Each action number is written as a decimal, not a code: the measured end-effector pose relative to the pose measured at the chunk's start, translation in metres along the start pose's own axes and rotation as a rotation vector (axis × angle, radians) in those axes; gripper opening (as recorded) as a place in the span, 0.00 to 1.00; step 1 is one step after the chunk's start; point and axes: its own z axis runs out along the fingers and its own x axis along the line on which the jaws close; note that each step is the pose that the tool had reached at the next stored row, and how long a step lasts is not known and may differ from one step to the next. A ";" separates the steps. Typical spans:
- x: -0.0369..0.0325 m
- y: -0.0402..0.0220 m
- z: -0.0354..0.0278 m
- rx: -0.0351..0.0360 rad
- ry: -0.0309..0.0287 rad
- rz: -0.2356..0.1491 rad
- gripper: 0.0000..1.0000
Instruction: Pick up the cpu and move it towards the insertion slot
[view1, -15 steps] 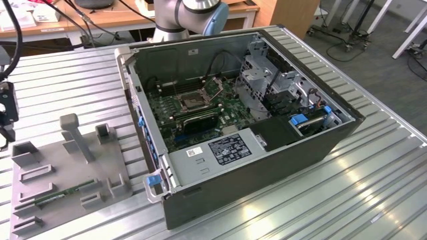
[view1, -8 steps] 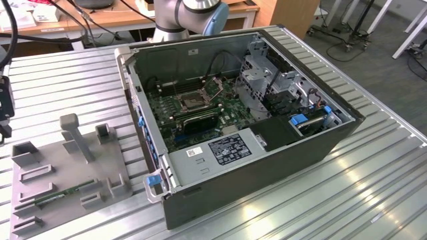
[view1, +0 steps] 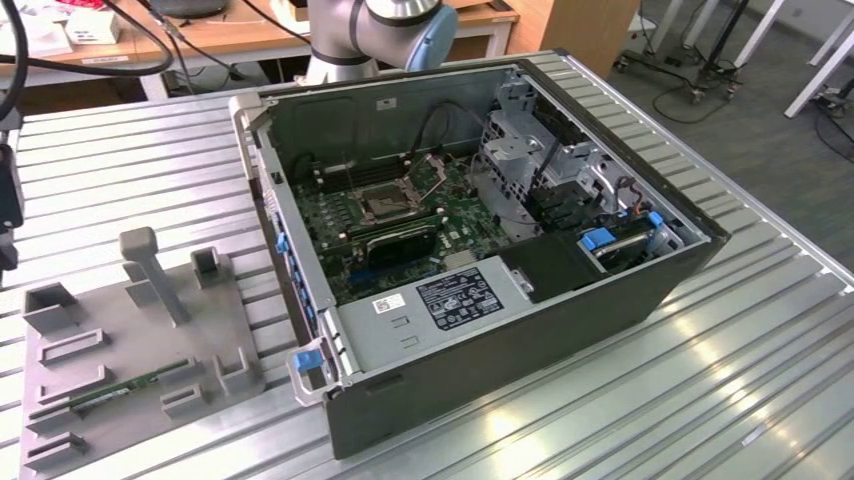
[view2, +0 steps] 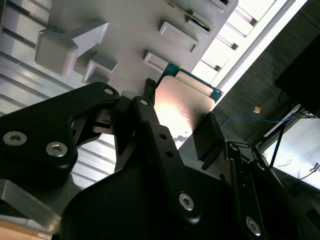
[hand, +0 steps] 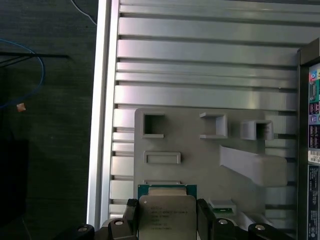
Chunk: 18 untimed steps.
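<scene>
Between the two dark fingers (hand: 202, 220) of your gripper (hand: 167, 222) sits the cpu (hand: 167, 207), a flat square chip with a silvery top and a thin green rim. In both wrist views the jaws stand closed to the chip's width, one finger pressed against each opposite edge, with nothing else in their grasp. Behind the chip lies the gray fixture plate (hand: 200, 150) with its raised blocks and empty pockets, resting on the ribbed metal table (hand: 200, 55). The chip appears to be off the plate, though whether it has come fully clear cannot be told for certain. In the exterior view the insertion slot (view1: 386, 204), a dark square socket with a silvery frame, sits on the green board inside the open computer case (view1: 534, 340). The fixture plate is at the exterior view's left of that case, with a long green memory stick (view1: 127, 390) lying on it. Judging from this, your pick-up looks done, since the chip is firmly held. The move toward the socket looks barely begun, if at all: the chip is by the fixture plate, well apart from the socket, with the case wall between them.
</scene>
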 end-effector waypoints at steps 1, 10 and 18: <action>0.0000 0.0000 -0.0007 0.0000 0.0000 0.000 0.55; 0.0000 0.0001 -0.0014 -0.0001 0.0000 0.000 0.55; 0.0000 0.0003 -0.0078 0.0000 0.0000 0.000 0.55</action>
